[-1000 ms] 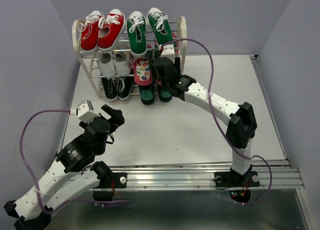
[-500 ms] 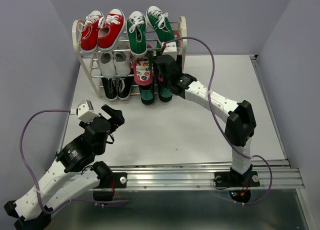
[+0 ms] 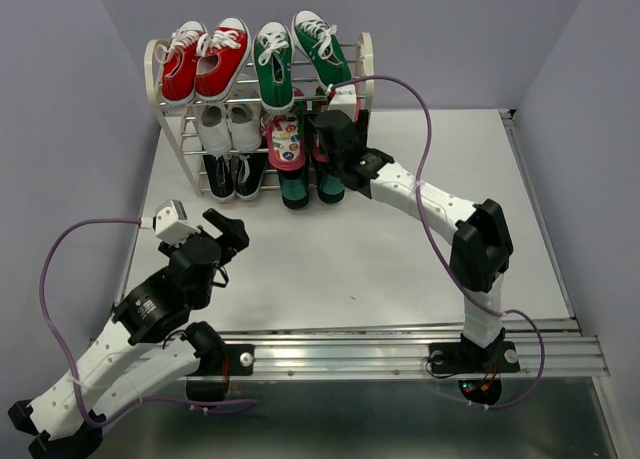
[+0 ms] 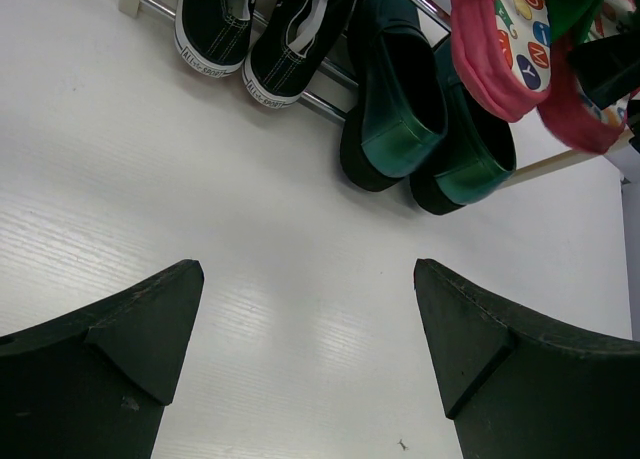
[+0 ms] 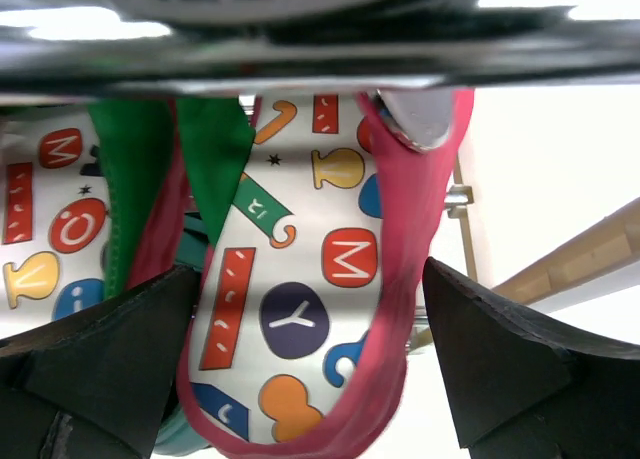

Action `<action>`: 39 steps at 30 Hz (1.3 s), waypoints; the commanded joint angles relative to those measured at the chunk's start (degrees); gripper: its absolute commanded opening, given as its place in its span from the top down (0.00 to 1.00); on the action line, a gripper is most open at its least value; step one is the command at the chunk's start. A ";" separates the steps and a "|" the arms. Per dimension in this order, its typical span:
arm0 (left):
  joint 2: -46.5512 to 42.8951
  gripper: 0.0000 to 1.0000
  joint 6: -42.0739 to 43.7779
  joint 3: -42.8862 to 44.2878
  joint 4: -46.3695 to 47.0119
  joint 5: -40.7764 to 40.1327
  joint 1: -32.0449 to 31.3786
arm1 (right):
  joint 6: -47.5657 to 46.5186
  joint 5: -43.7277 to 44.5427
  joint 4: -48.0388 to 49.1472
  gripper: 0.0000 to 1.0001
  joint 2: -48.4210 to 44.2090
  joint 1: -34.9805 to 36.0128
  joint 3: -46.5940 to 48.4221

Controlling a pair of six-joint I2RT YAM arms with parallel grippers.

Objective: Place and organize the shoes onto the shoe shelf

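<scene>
We see a white surface [image 3: 400,239] with the shoe shelf [image 3: 366,54] standing at its far left, cream side frames upright and chrome rods running between them. The right arm [image 3: 440,204] reaches from its base across the surface to the right half of the shelf's middle tier, while the left arm [image 3: 150,309] sits folded near its own base, well apart from the shelf. On the top tier the red sneakers [image 3: 205,59] fill the left half and the green canvas sneakers [image 3: 272,64] the right half, laces up. The white sneakers [image 3: 228,124] sit on the middle tier at the left, and black sneakers [image 3: 233,174] sit below them on the bottom tier. Beside those, the dark green loafers [image 4: 395,99] lie side by side on the bottom tier, their near ends reaching past the front rod to the surface. The flip-flops [image 5: 300,309] are on the middle tier at the right, printed soles facing the right wrist camera, pink edges touching or nearly so, one with its green strap in view. The right gripper [image 5: 310,349] is spread wide just in front of them, one flip-flop framed between its fingers; we cannot tell whether either finger touches it. The left gripper [image 4: 310,319] is also spread wide and holds nothing, hanging above bare surface and facing the bottom tier.
</scene>
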 commanded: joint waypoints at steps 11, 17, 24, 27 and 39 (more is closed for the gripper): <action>0.89 0.01 0.80 -0.37 1.31 -0.96 0.23 | 0.08 -9.90 4.83 0.00 -13.58 -0.42 -5.25; 0.46 0.01 0.89 -0.37 1.14 -1.05 0.23 | -2.28 -17.46 -1.41 0.00 -22.89 -0.42 -10.43; 0.28 0.01 0.71 -0.11 0.88 -1.66 0.23 | -4.13 -6.40 -6.16 0.00 -27.65 -0.42 -8.16; -0.07 0.01 0.01 -0.02 0.17 -2.45 0.23 | -6.24 -2.18 -6.60 0.00 -28.53 -0.42 -8.07; 0.63 0.01 -3.85 -1.07 -0.27 -2.10 0.23 | 11.77 -6.21 -13.55 0.00 -35.91 -14.66 -29.05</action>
